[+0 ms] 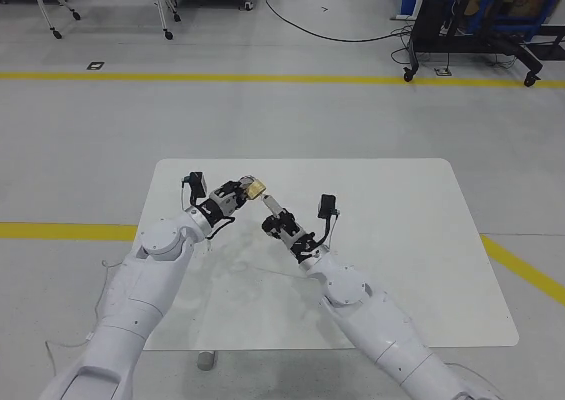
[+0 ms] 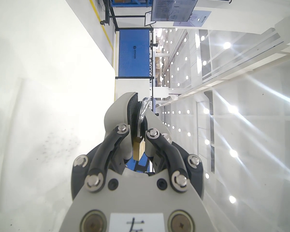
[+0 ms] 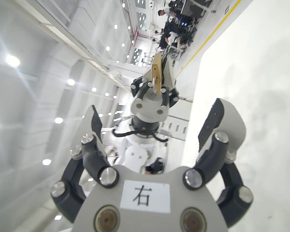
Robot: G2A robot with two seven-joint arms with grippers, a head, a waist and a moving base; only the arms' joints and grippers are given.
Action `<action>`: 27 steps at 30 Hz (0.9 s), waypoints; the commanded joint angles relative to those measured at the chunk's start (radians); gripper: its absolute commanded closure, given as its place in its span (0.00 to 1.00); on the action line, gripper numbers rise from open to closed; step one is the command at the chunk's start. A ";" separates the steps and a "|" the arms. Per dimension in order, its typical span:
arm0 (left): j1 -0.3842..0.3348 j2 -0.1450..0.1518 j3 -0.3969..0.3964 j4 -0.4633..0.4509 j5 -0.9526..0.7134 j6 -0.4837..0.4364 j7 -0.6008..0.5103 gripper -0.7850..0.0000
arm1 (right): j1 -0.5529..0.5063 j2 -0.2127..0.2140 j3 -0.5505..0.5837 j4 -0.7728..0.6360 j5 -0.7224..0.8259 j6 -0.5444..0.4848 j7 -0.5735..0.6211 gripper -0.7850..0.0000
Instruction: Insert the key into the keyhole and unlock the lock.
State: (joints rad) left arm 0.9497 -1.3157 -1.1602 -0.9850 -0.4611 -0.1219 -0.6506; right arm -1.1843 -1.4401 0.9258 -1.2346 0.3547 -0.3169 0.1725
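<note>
Just short of the small brass rectangular metal padlock (image 3: 156, 69), on its robot side, the R gripper (image 1: 269, 205) is seen w/ fingers spread wide and nothing btwn them. The padlock is held clear above the white rounded-corner table top (image 1: 412, 250), pinched in the L gripper (image 2: 140, 111), pads pressed onto it from both sides. Its long axis runs along the L fingers, so it is judged to lie roughly crosswise to the R claw's line of reach. A small silvery piece (image 3: 154, 82) is seen at the padlock's palm-side end; key or shackle cannot be told. The R arm, free and close, is judged the one to act next. Beyond the padlock, more table top is seen.
</note>
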 commanded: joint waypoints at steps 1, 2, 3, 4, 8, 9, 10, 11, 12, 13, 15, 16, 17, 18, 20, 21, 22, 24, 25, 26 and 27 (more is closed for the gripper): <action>-0.004 -0.001 0.000 0.006 -0.007 0.000 -0.013 1.00 | -0.002 0.001 0.028 0.006 0.264 0.048 0.112 0.56; -0.004 -0.001 -0.001 0.007 -0.014 0.000 -0.021 1.00 | 0.000 0.002 0.035 0.011 0.289 0.066 0.138 0.60; -0.005 -0.002 0.000 0.008 -0.018 -0.002 -0.028 1.00 | 0.003 0.002 0.040 0.017 0.302 0.078 0.157 0.64; -0.006 -0.002 0.001 0.009 -0.018 -0.003 -0.035 1.00 | 0.003 0.001 0.041 0.020 0.324 0.091 0.177 0.67; -0.009 -0.003 0.002 0.015 -0.017 -0.011 -0.055 1.00 | 0.014 -0.004 0.043 0.038 0.354 0.103 0.205 0.82; -0.011 -0.003 0.003 0.017 -0.016 -0.013 -0.059 1.00 | 0.017 -0.006 0.042 0.042 0.361 0.104 0.209 0.85; -0.011 -0.003 0.005 0.017 -0.013 -0.016 -0.064 1.00 | 0.021 -0.008 0.042 0.049 0.362 0.104 0.207 0.88; -0.012 -0.003 0.007 0.018 -0.009 -0.020 -0.069 1.00 | 0.026 -0.009 0.041 0.056 0.360 0.104 0.203 0.89; -0.012 -0.003 0.008 0.019 -0.005 -0.024 -0.071 1.00 | 0.030 -0.011 0.040 0.061 0.359 0.104 0.198 0.90; -0.013 -0.004 0.009 0.019 -0.003 -0.028 -0.071 1.00 | 0.033 -0.013 0.039 0.066 0.360 0.104 0.196 0.92; -0.012 -0.004 0.011 0.019 0.000 -0.033 -0.073 1.00 | 0.038 -0.016 0.039 0.075 0.362 0.104 0.197 0.92; -0.012 -0.005 0.012 0.019 0.002 -0.034 -0.074 1.00 | 0.040 -0.017 0.040 0.079 0.364 0.103 0.198 0.93; -0.012 -0.005 0.013 0.019 0.003 -0.036 -0.075 1.00 | 0.041 -0.018 0.041 0.083 0.365 0.103 0.199 0.94; -0.012 -0.005 0.013 0.019 0.005 -0.038 -0.076 1.00 | 0.042 -0.019 0.041 0.086 0.366 0.103 0.200 0.96; -0.013 -0.005 0.013 0.020 0.006 -0.039 -0.078 1.00 | 0.043 -0.021 0.042 0.089 0.368 0.103 0.202 1.00; -0.013 -0.005 0.013 0.021 0.007 -0.041 -0.079 1.00 | 0.043 -0.022 0.043 0.091 0.371 0.105 0.205 1.00; -0.013 -0.005 0.013 0.021 0.009 -0.043 -0.081 1.00 | 0.043 -0.023 0.044 0.092 0.374 0.107 0.208 1.00; -0.014 -0.005 0.015 0.021 0.012 -0.047 -0.087 1.00 | 0.041 -0.025 0.046 0.093 0.394 0.114 0.215 1.00; -0.014 -0.006 0.016 0.020 0.014 -0.050 -0.092 1.00 | 0.038 -0.027 0.048 0.092 0.422 0.126 0.227 1.00; -0.013 -0.006 0.018 0.018 0.016 -0.055 -0.099 1.00 | 0.037 -0.029 0.051 0.092 0.459 0.142 0.245 1.00; -0.013 -0.006 0.021 0.016 0.020 -0.062 -0.107 1.00 | 0.036 -0.031 0.056 0.093 0.499 0.158 0.265 1.00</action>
State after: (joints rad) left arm 0.9361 -1.3212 -1.1424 -0.9665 -0.4450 -0.1766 -0.7480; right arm -1.1472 -1.4693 0.9768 -1.1423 0.8024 -0.1786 0.4139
